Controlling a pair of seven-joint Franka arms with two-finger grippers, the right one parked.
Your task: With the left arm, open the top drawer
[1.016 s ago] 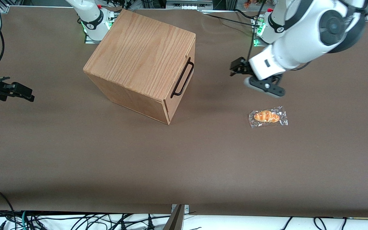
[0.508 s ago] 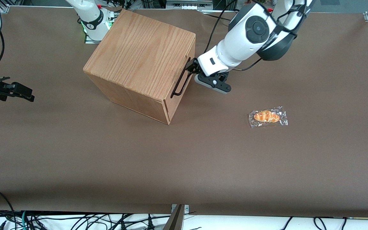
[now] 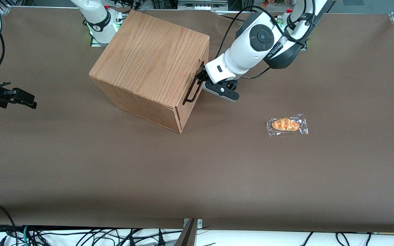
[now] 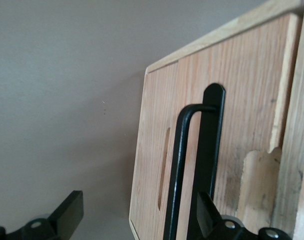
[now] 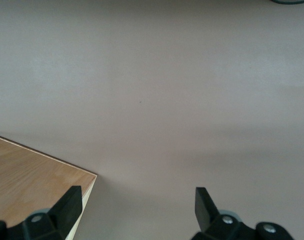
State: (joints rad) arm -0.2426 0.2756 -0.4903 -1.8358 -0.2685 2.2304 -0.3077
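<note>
Reaching in from the working arm's end of the bench point(image 3: 217, 177), the left arm point(image 3: 262, 37) has its end effector point(image 3: 199, 76) right at the black handle point(image 3: 194, 85) of the top drawer point(image 3: 197, 90). Its fingers point(image 4: 69, 212) are spread wide with the bar point(image 4: 181, 170) between them, one finger tip close beside the bar, nothing gripped. That drawer sits shut, flush in the front of the box point(image 3: 152, 65), which stands angled on the bench, farther from the front camera than mid-bench. A wrapped bread roll point(image 3: 286, 125) lies on the bench nearer the camera than the end effector, well apart from the box
</note>
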